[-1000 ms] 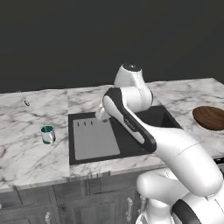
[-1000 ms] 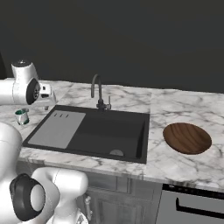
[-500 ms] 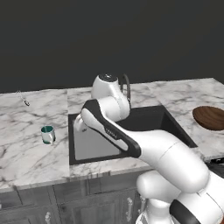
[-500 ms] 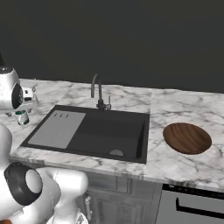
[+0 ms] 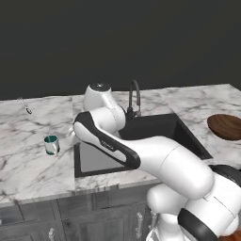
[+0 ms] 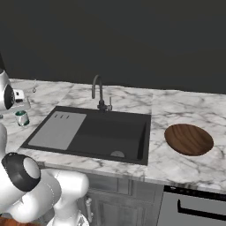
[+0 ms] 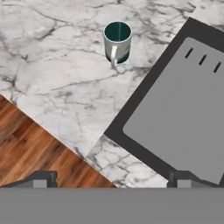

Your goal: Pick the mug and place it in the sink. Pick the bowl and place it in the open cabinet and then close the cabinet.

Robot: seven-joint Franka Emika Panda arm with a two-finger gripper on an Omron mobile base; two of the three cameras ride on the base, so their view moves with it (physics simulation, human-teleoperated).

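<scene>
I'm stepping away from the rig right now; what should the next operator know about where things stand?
Tool: open, empty, hanging above the counter edge, well short of the mug.
Mug: upright on the marble counter, left of the sink, untouched.
Bowl: on the counter right of the sink.
Done: nothing placed.
Left: grasp mug, set it in the sink; then bowl into the cabinet, close the door.

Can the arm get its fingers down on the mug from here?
Probably yes. The mug stands upright and alone on bare counter beside the sink; the fingers are spread wide, off it, with nothing between.
</scene>
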